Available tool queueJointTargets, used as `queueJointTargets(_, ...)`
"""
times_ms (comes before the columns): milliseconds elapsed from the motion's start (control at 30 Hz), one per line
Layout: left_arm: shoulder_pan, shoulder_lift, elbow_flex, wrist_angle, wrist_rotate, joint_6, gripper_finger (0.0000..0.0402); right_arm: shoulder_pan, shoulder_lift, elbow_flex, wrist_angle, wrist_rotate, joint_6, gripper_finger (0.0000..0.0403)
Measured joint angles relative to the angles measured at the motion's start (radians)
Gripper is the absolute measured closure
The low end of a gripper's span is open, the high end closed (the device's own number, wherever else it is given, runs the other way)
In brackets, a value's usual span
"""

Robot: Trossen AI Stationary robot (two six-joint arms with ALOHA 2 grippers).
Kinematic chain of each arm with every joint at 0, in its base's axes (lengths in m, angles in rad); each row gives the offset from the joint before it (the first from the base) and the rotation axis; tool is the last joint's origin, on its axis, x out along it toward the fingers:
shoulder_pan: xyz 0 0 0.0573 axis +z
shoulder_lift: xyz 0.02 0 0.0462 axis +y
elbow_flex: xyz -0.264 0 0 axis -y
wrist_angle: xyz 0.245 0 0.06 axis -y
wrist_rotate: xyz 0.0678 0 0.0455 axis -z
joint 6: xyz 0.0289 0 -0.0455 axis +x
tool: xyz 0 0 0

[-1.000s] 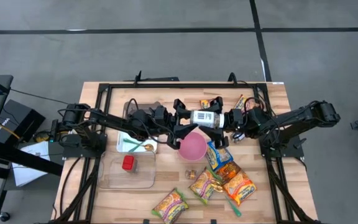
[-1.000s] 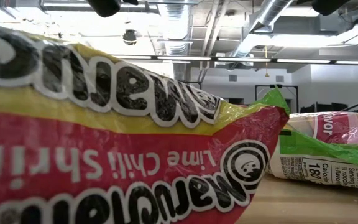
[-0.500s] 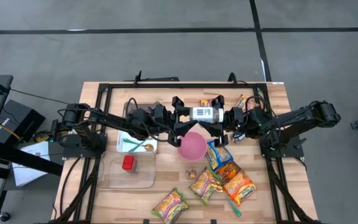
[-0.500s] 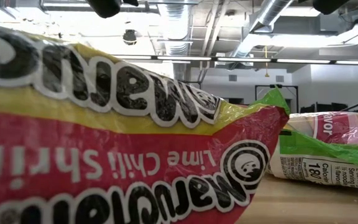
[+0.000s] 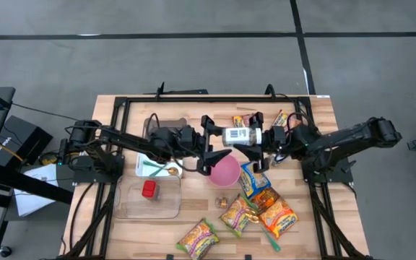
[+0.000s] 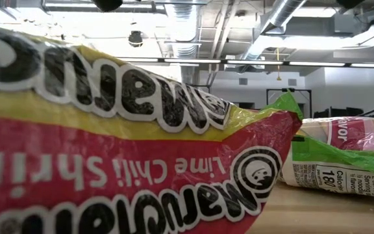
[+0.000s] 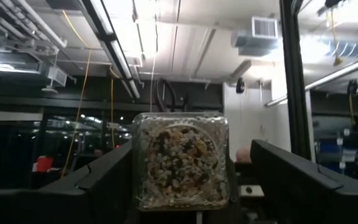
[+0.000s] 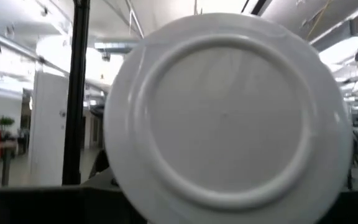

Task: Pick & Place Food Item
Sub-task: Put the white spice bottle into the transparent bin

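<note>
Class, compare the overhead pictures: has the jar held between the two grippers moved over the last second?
Yes. The jar has shifted slightly to the right, away from the pink bowl, which stayed put.

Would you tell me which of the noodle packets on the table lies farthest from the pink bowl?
The packet at the table's front edge, left of the others. It lies alone below the clear tray, while the rest cluster right beside or just under the pink bowl.

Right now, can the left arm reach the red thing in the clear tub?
Probably yes: the red thing sits uncovered in the tub right beside that arm, and the left hand looks open.
</note>
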Motion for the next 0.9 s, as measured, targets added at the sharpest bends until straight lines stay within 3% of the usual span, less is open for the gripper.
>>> queueJointTargets(267,-0.002,0.003,-0.001,-0.035,-0.009,0.011,0.0097,0.001,-0.099,-0.001,-0.212,-0.001,-0.019,0.0213)
queueJointTargets(600,0.006,0.001,-0.002,-0.200,-0.018,0.018,0.0098,0.001,-0.167,-0.001,-0.400,-0.004,-0.038,0.0213)
queueJointTargets(900,0.007,-0.046,-0.008,-0.292,-0.049,0.148,0.0098,0.000,-0.212,0.005,-0.534,-0.009,-0.037,0.0213)
